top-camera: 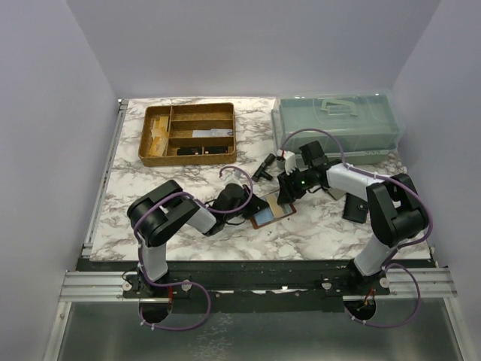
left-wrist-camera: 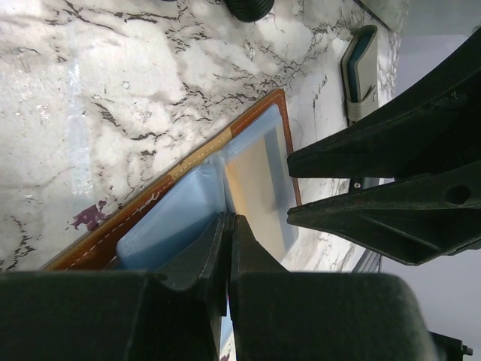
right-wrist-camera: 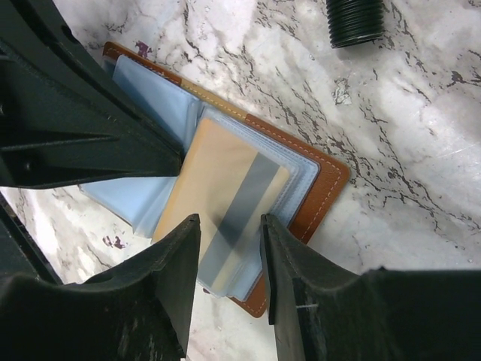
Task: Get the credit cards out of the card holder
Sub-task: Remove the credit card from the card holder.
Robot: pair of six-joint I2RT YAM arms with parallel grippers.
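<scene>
Nearest, my right claw (right-wrist-camera: 230, 226) is hovering, jaws apart, astride the tan credit card (right-wrist-camera: 210, 173) in the open card holder (right-wrist-camera: 327, 177) at the table's (top-camera: 316, 233) middle, and my left claw (left-wrist-camera: 228, 226), pinched together, is bearing on its sleeves (right-wrist-camera: 150, 98), so I'm aiming to nip the card alone.

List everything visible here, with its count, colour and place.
card holder: 1, reddish-brown, open at table centre
card: 1, tan with grey stripe, inside holder's sleeve
tray: 1, gold-brown, far left
box: 1, pale green, far right
pouch: 1, black, near right
small object: 1, black, before the box
table: 1, white marble
left gripper: 1, black, shut at holder's sleeves
right gripper: 1, black, open over card
</scene>
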